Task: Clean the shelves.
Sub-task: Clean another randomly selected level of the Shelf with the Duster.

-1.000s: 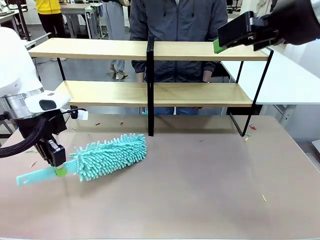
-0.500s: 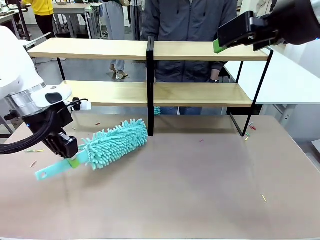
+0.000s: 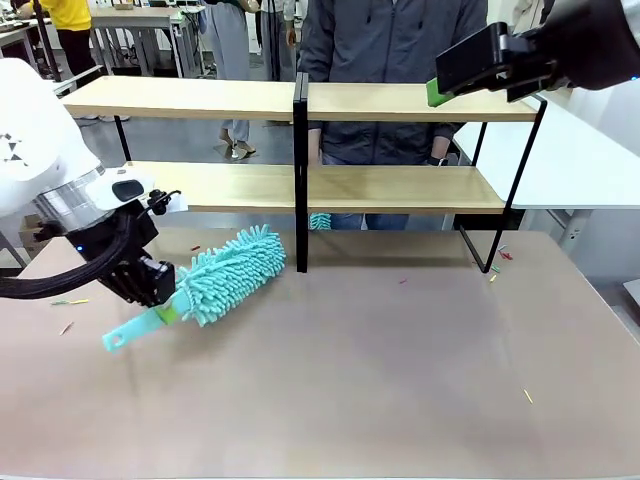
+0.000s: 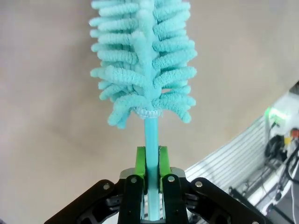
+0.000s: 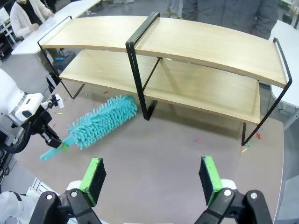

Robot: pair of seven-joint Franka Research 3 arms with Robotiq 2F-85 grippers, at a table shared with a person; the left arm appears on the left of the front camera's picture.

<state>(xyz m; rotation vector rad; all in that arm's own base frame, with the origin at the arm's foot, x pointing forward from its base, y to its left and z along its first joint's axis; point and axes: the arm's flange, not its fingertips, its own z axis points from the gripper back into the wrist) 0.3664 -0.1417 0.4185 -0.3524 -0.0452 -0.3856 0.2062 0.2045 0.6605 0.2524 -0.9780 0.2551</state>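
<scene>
The shelves (image 3: 400, 186) stand at the far side of the table: two long light-wood boards on a thin black frame with a central black upright (image 5: 139, 79). My left gripper (image 3: 162, 305) is shut on the handle of a teal fluffy duster (image 3: 228, 271), held just above the table, its head pointing toward the central upright. In the left wrist view the green pads (image 4: 140, 161) clamp the duster's handle (image 4: 150, 140). My right gripper (image 3: 470, 62) hovers high at the upper right, above the top board's right end. Its green pads (image 5: 210, 179) stand wide apart, open and empty.
A person in a dark jacket (image 3: 395, 40) stands behind the shelves. Small coloured scraps (image 3: 527, 396) lie scattered on the brown tabletop (image 3: 400, 380). A white table (image 3: 580, 150) adjoins at the right.
My left arm has carried the duster forward and to the right, toward the lower board, tilting its head upward. The right gripper has stayed still. The person has shifted slightly right.
</scene>
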